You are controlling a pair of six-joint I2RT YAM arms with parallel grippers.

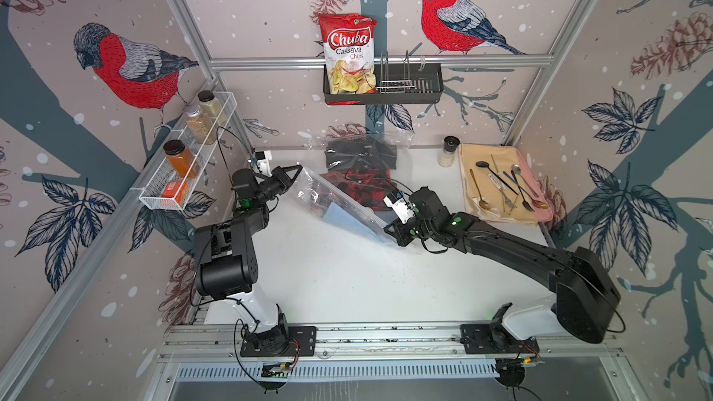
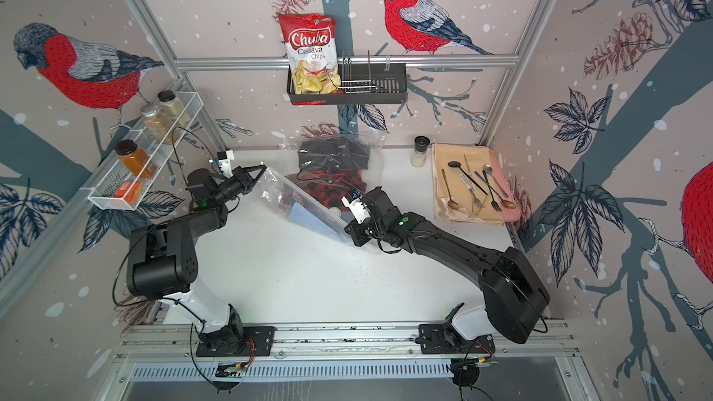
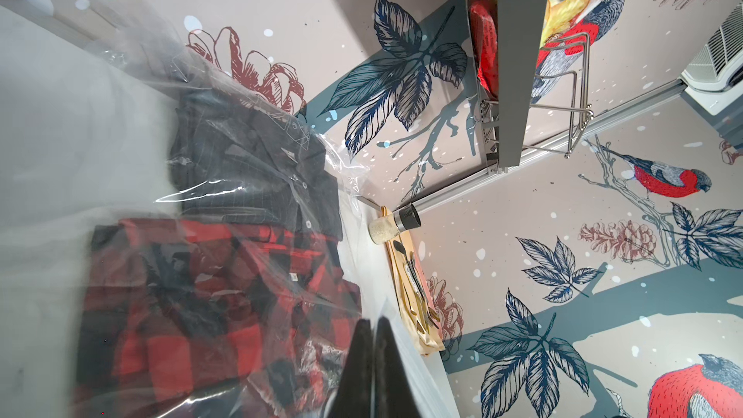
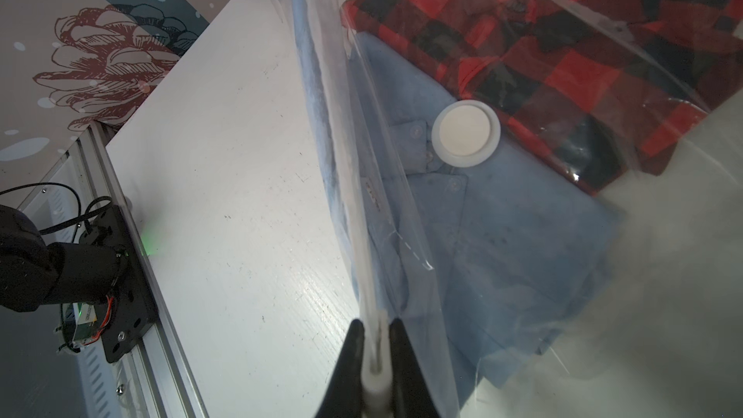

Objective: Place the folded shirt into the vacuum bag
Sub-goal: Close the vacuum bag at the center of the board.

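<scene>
My left gripper (image 1: 298,168) pinches a corner of the vacuum bag (image 1: 339,202), my right gripper (image 4: 376,339) clamps its slider clip (image 4: 377,388), holding the zip edge (image 4: 349,203) off the table (image 1: 328,283). The folded shirt (image 4: 522,243) lies inside. Film looks limp, slippery; the stiffer zip edge seems the surest hold.

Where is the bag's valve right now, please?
In the right wrist view, the valve sits on the bag over the blue shirt, beside the plaid shirt, ahead of the right gripper.
</scene>
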